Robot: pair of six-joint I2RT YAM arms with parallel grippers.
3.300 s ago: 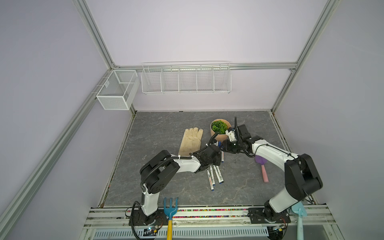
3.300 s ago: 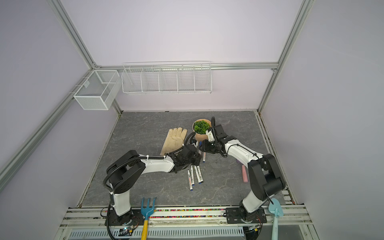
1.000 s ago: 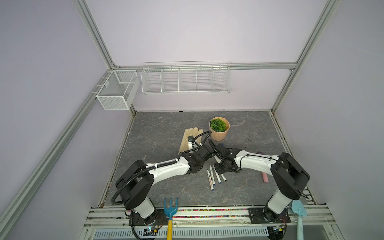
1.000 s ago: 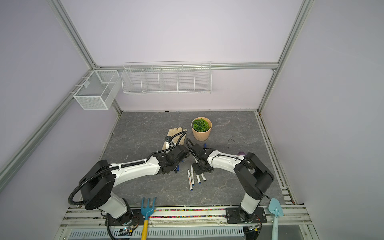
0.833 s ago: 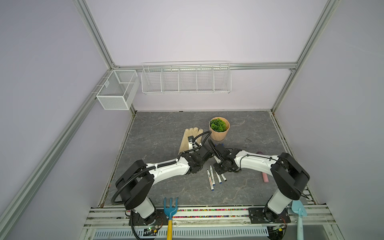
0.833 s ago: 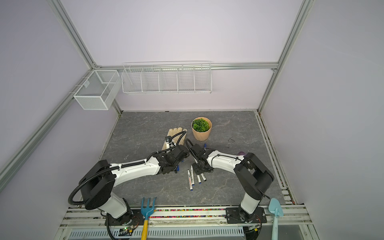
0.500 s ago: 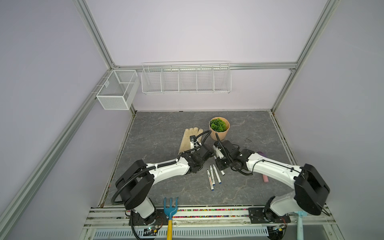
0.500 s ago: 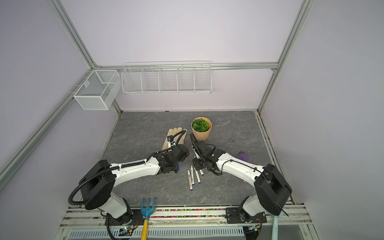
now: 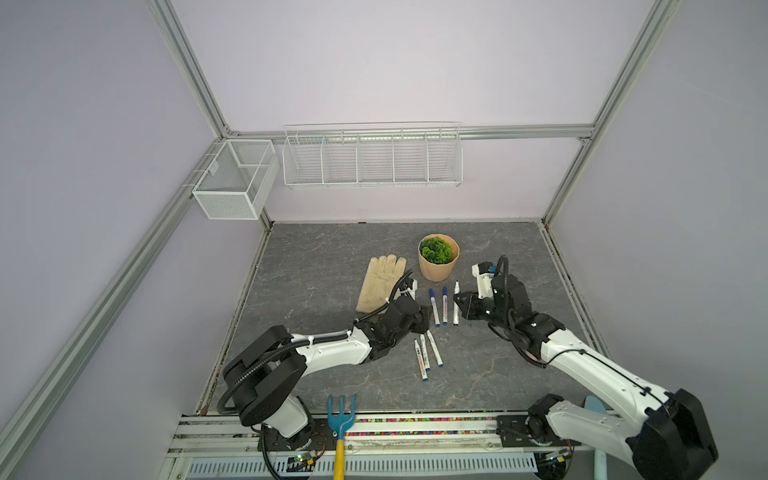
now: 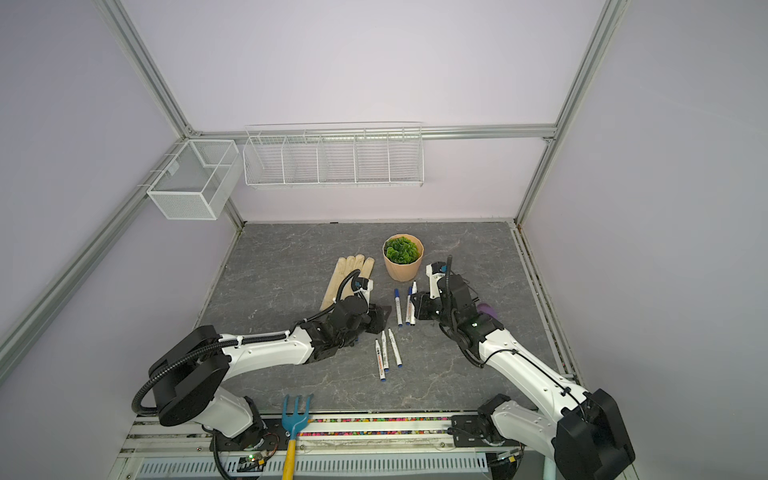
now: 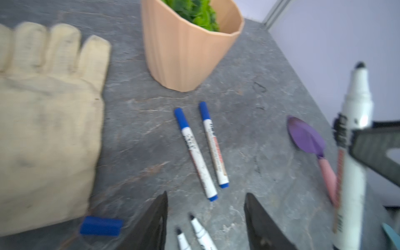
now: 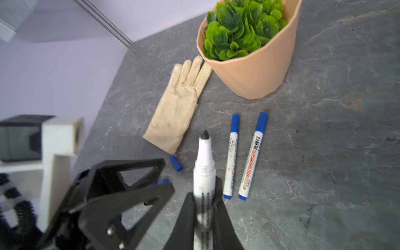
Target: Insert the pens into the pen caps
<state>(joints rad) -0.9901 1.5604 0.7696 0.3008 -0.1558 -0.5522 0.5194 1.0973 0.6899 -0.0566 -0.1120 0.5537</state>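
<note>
My right gripper (image 12: pixel 204 190) is shut on an uncapped white pen (image 12: pixel 204 166) with a black tip; in a top view this held pen (image 9: pixel 456 305) hangs just right of two blue-capped pens (image 9: pixel 433 307) lying below the pot. My left gripper (image 11: pixel 205 216) is open and holds nothing, low over the table left of those pens (image 11: pixel 194 153). Three uncapped pens (image 9: pixel 424 353) lie side by side nearer the front; two tips show between the left jaws. A loose blue pen cap (image 11: pixel 100 226) lies by the glove's cuff.
A cream glove (image 9: pixel 380 282) lies left of the pens and a peach plant pot (image 9: pixel 438 257) stands behind them. A purple trowel (image 11: pixel 307 138) lies to the right. A blue garden fork (image 9: pixel 340 419) sits at the front rail.
The left jaws have spread apart. My right gripper has drawn away to the right and risen with the black-tipped pen, leaving the two grippers no longer touching.
</note>
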